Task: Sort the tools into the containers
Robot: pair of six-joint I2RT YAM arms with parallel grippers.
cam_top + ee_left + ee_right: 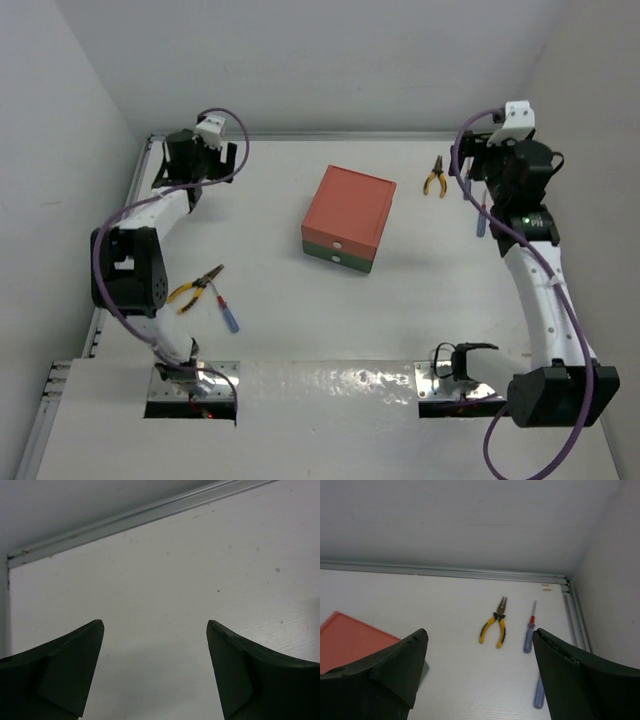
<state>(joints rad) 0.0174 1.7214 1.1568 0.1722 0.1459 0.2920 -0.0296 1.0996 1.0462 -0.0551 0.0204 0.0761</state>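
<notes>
The left arm [150,215] bends up from its base at the near left and reaches to the far left corner of the tabletop [270,190]. The right arm [540,285] rises on the right side and reaches to the far right. Both arms hang over the tabletop.

The left pincer [155,630] is spread wide and holds nothing. Its own camera shows only bare tabletop and the far rail [125,520]. The right pincer [480,635] is spread wide too and holds nothing.

The 2 boxes sit in the middle of the tabletop. The red box [348,205] is on top of the green box [335,252].

Only the top view shows the near pliers [197,288], which have yellow handles. They lie at the near left, close to the left arm. The near screwdriver [228,314] lies just beside them.

The right wrist view shows the far pliers [496,625] best. The far screwdriver [529,630], which is blue and red, lies just to their right and does not touch them. The second screwdriver [538,692] is blue and lies a bit nearer. A corner of the red box peeks in at the left. In the top view the right arm hides part of this spot, but both screwdrivers show there.

All 5 tools that show lie on the tabletop, outside the boxes.
</notes>
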